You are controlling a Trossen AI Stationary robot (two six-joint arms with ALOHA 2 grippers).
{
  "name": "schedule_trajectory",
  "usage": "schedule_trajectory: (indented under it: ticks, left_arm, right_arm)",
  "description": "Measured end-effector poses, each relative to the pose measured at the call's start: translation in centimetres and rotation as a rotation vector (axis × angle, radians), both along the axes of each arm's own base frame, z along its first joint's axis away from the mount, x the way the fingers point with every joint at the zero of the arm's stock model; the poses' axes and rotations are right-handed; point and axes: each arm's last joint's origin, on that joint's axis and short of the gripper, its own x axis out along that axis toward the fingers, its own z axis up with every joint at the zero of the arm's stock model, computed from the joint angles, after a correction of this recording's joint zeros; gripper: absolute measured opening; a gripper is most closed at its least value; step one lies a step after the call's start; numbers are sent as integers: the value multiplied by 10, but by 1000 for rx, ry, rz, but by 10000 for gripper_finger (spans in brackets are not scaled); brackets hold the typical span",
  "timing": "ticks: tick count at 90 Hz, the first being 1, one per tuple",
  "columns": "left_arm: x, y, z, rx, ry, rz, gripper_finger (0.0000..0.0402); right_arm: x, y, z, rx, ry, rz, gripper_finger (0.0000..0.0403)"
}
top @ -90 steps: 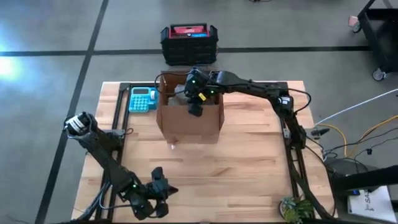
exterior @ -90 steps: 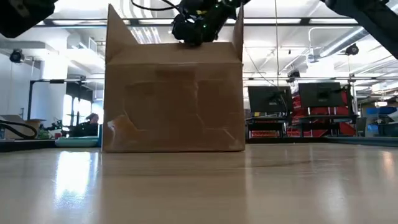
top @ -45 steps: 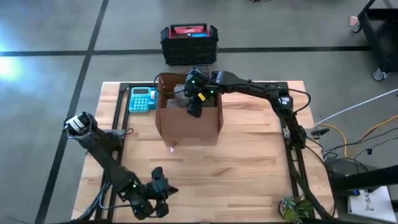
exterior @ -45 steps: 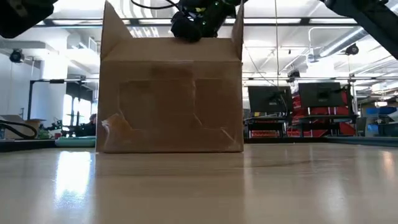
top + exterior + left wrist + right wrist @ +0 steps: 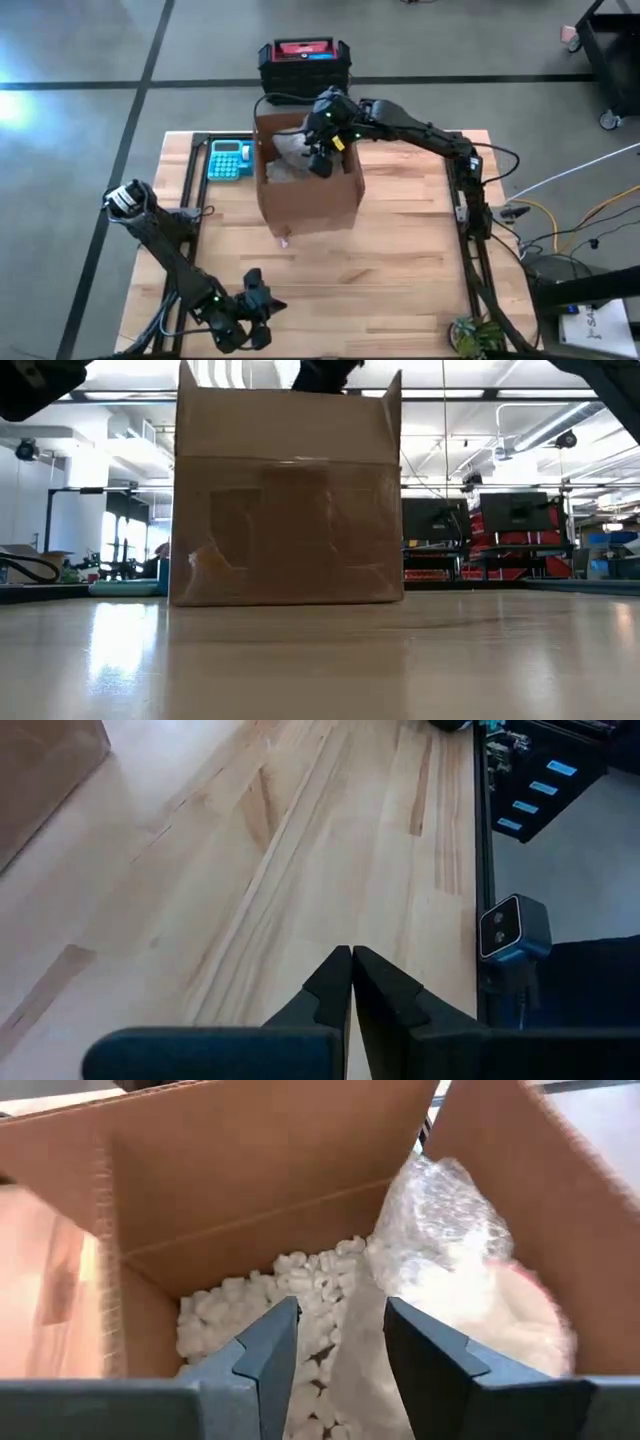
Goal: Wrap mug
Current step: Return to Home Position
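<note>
An open cardboard box (image 5: 310,205) stands on the table's far middle, its bottom on the wood. Inside it, a bundle of clear bubble wrap (image 5: 450,1250) lies on white packing peanuts (image 5: 270,1290). The mug is hidden under the wrap. My right gripper (image 5: 340,1335) hangs open over the box's mouth (image 5: 320,162), next to the bundle (image 5: 292,150) and pointing down into the box. My left gripper (image 5: 262,318) rests shut at the near left of the table, far from the box (image 5: 352,970).
A teal calculator (image 5: 229,160) lies just left of the box. A black crate with a red top (image 5: 303,65) stands on the floor beyond the far edge. A small plant (image 5: 475,335) sits at the near right corner. Bare wood lies between the box and the near edge.
My right gripper has risen over the box's mouth, leaving the top of the low view. The box has been jostled, first a little toward the table's left edge, then toward the right, where it now stands.
</note>
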Motion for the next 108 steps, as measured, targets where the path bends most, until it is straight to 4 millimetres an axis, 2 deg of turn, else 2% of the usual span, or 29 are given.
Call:
schedule_trajectory:
  ticks: [10, 24, 37, 48, 59, 70, 91, 108]
  left_arm:
    - [0, 0, 0, 0, 0, 0, 0]
    - [0, 0, 1, 26, -18, 10, 0]
    - [-1, 2, 3, 59, -18, -7, 0]
    - [-1, 13, 11, 116, -1, -15, 0]
    - [-7, 32, 24, 157, -3, 0, 0]
    - [-23, 52, 30, 143, -54, -6, 0]
    - [-52, 101, 16, 59, -245, -24, 0]
    - [-64, 144, -1, 12, -409, -45, 0]
  right_arm:
    - [-19, 7, 26, -19, -37, 12, 141]
    - [-46, 22, 54, -30, -61, 47, 142]
    - [-76, 36, 70, -22, -38, 86, 118]
    - [-95, 46, 70, -25, -15, 102, 84]
    - [-112, 57, 59, -23, -3, 127, 42]
    - [-129, 67, 38, -25, -18, 148, 7]
    - [-159, 87, -11, 35, -235, 249, 8]
    - [-173, 93, -66, 130, -405, 300, 2]
